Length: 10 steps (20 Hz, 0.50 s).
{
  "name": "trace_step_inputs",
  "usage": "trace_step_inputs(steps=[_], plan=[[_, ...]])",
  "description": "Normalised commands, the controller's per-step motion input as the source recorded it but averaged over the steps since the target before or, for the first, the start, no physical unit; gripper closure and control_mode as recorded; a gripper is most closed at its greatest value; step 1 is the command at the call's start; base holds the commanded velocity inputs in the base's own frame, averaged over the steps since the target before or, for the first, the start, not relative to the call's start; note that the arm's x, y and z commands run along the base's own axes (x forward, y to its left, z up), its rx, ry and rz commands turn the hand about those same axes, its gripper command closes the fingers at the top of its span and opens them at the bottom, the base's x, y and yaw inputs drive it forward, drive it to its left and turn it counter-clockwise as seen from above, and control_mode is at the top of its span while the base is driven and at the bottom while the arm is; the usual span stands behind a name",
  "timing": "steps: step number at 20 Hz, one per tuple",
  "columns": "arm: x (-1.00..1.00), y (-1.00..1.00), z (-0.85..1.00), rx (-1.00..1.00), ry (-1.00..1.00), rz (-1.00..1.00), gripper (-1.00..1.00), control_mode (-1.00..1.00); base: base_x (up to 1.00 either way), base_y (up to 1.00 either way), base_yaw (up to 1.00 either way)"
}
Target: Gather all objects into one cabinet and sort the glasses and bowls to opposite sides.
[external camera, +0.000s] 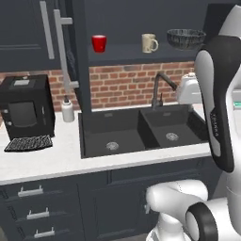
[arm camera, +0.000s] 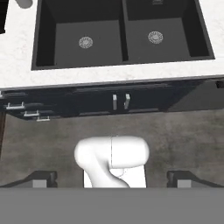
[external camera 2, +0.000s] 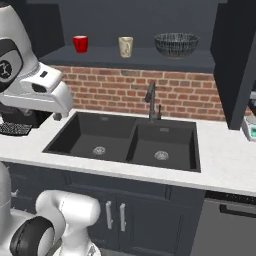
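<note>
Gripper (arm camera: pixel 112 179) empty, jaws wide apart, aimed down at sink (external camera: pixel 141 129). Red cup (external camera: pixel 99 43), mug (external camera: pixel 149 43), bowl (external camera: pixel 186 38): 3 on shelf above sink, well above gripper.

Both base views sharing sink (external camera: pixel 141 132)

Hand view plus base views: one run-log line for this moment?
claw: open, empty, above floor facing sink | shelf: red cup, mug, bowl | stage: nothing grasped yet
</note>
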Motion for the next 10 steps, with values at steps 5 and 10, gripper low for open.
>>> trace_step_inputs(steps=[5,10], plan=[[0.00,0.00,0.00,0.00,0.00,0.00,-1.00,1.00,-1.00,-0.15,0.00],[0.00,0.00,0.00,0.00,0.00,0.00,-1.00,1.00,-0.35,-0.64,0.00]])
